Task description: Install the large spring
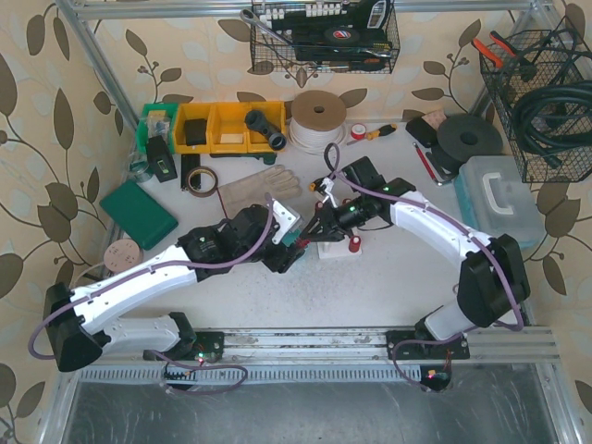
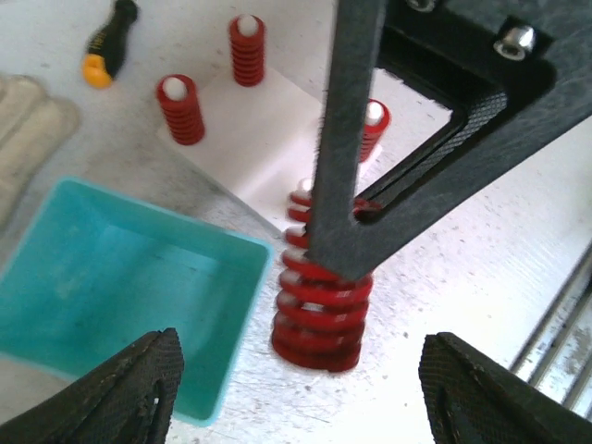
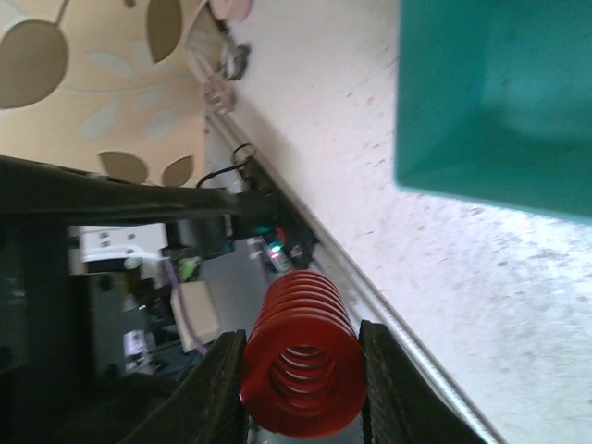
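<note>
The large red spring (image 2: 319,314) is held in the air near the white peg plate (image 2: 250,120); its lower end is well clear of the table. My right gripper (image 3: 303,388) is shut on it, and one of its black fingers (image 2: 344,139) crosses the left wrist view. Three small red springs (image 2: 180,109) sit on the plate's pegs. My left gripper (image 2: 301,384) is open and empty, high above the table and just short of the spring, with the teal tray (image 2: 102,277) below. In the top view the left gripper (image 1: 291,252) and the right gripper (image 1: 322,231) meet at the plate (image 1: 338,250).
The teal tray (image 3: 490,102) lies below the spring. Work gloves (image 1: 259,190), a tape roll (image 1: 199,178), yellow bins (image 1: 227,125), a screwdriver (image 1: 370,132), a green pad (image 1: 139,215) and a clear box (image 1: 499,199) ring the work area.
</note>
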